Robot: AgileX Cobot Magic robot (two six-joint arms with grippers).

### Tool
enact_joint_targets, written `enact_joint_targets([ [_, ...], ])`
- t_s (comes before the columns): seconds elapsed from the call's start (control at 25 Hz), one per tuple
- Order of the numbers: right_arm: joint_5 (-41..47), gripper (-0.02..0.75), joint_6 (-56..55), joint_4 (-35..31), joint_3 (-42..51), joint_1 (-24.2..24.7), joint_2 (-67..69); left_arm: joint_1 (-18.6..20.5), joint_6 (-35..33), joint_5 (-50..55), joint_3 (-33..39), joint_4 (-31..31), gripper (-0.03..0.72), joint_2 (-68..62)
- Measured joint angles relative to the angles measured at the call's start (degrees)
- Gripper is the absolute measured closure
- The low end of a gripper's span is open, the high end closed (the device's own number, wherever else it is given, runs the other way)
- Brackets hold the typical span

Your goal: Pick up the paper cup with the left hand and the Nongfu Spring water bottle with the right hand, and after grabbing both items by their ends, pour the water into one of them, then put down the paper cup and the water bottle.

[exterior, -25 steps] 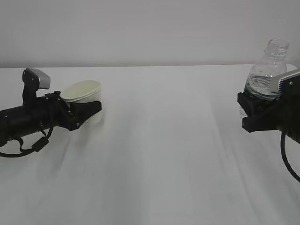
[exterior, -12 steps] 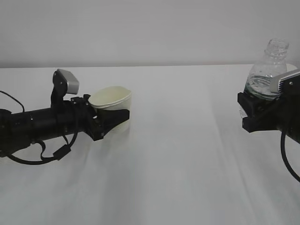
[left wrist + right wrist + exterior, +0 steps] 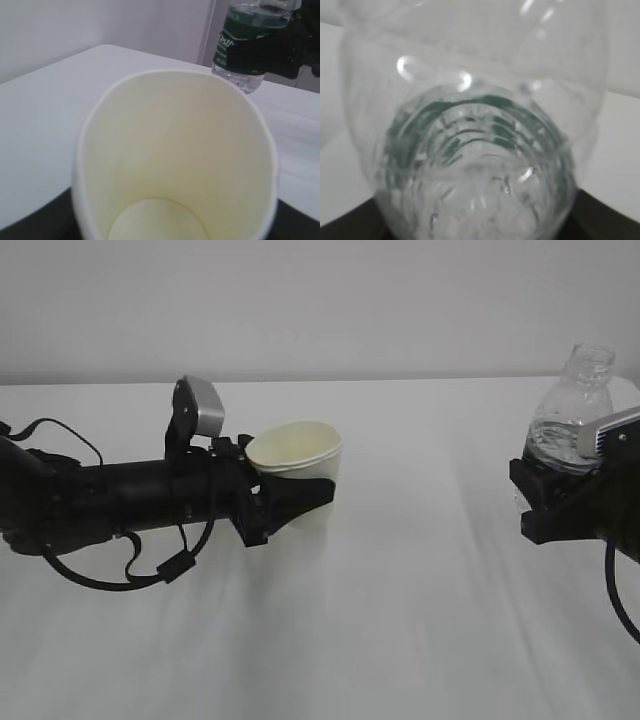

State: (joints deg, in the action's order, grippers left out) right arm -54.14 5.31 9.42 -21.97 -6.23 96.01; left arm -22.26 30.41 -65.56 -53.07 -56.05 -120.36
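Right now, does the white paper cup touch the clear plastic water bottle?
Apart. The exterior view shows bare table between the cup and the bottle.

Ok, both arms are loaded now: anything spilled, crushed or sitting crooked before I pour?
No spill shows on the white table. The small white paper cup is empty and dry inside, and its rim looks round in the left gripper. The clear ribbed plastic water bottle stands capless and roughly upright in the right gripper.

The right hand (image 3: pixel 560 502) runs off the exterior view's right edge and hides the Nongfu Spring water bottle (image 3: pixel 572 420) below its shoulder. The paper cup (image 3: pixel 298 472) base sticks out below the left hand (image 3: pixel 295 502) fingers
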Motion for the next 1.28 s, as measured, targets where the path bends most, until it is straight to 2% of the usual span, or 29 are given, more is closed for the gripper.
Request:
enact_joint_targets([
  [0.28, 1.6, 0.293, 0.1, -2.8, 3.8, 0.0, -6.1, -4.8, 1.1, 0.0, -2.0, -0.5, 0.239, -0.3],
  [0.6, 8.0, 0.293, 0.1, -3.4, 6.7, 0.0, -14.8, -11.3, 1.3, 0.0, -3.6, -0.8, 0.239, -2.8],
  [0.76, 14.3, 0.293, 0.1, -3.4, 7.2, 0.0, -18.7, -14.1, 1.3, 0.0, -3.6, -1.3, 0.239, -3.2],
  [1.0, 20.2, 0.293, 2.0, -3.4, 7.5, 0.0, -24.2, -16.3, 1.6, 0.0, -3.6, -1.5, 0.239, -3.3],
  [1.28, 24.6, 0.293, 4.0, -3.4, 7.5, 0.0, -24.7, -17.2, 1.8, 0.6, -3.6, -1.6, 0.239, -3.3],
])
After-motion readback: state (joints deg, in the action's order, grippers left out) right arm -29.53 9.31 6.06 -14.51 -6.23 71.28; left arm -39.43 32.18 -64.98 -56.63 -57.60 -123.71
